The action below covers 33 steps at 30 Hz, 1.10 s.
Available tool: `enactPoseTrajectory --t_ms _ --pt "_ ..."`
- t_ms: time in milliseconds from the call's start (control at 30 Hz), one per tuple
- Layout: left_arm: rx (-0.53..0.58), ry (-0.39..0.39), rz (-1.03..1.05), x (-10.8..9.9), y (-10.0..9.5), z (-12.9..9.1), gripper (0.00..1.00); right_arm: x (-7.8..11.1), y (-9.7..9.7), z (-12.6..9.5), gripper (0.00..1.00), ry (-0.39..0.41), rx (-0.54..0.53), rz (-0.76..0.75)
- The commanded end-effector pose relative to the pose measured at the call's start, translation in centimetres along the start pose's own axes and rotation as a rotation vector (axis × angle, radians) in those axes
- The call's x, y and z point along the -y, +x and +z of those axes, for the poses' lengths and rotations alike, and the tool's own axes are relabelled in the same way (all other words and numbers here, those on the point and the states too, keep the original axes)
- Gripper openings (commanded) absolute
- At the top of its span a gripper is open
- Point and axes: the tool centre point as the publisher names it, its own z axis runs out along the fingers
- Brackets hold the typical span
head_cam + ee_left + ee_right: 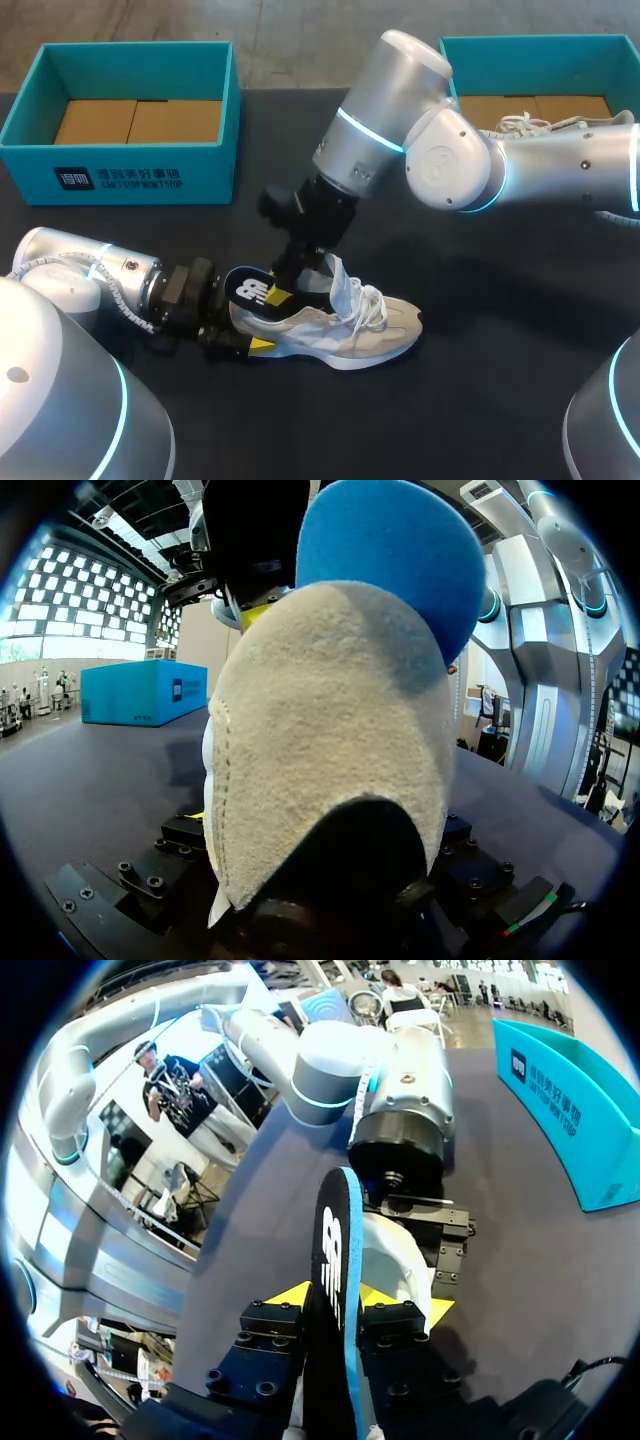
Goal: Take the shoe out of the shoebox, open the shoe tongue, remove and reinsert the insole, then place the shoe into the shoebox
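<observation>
Beige suede and white mesh make up the shoe [345, 330], which lies on its sole on the dark counter [480, 400], close to the robot. Its long axis runs across the counter, heel toward the left arm and toe toward the robot's right. The left end effector [240, 336] comes in low from the heel end and is closed on the heel, one finger on each side. The left wrist view is filled by that suede heel.

Just above it, the insole [250, 290] stands tilted up out of the shoe's opening, black side up and blue underneath. Its heel end is raised and its front part is hidden inside the shoe. The right end effector [283, 292] reaches down from above and behind, clamped on the insole's raised end. The right wrist view shows the insole edge-on, pinched between the two fingers.

The coming move likely turns on this: the insole has to travel along the shoe's long axis, and the right arm alone holds it while the left braces the heel. Whether it is on its way out or going back in cannot be told from here.

Farther back, well apart from the shoe, an empty shoebox [130, 175] sits on the left. A second shoebox [540, 42] on the right holds another shoe [520, 125].
</observation>
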Motion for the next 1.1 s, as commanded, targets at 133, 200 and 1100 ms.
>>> enactPoseTrajectory --t_ms 133,200,1100 --pt "-0.001 0.000 0.000 -0.2 -0.2 0.0 0.00 0.2 0.2 0.6 0.17 -0.021 0.005 0.006" --pt "-0.001 0.000 0.000 -0.2 -0.2 0.0 0.00 0.2 0.2 0.5 0.16 -0.024 0.006 0.008" --pt "-0.001 0.000 0.000 -0.2 -0.2 0.0 0.00 -1.8 -0.1 -3.2 0.00 -0.087 0.112 -0.064"
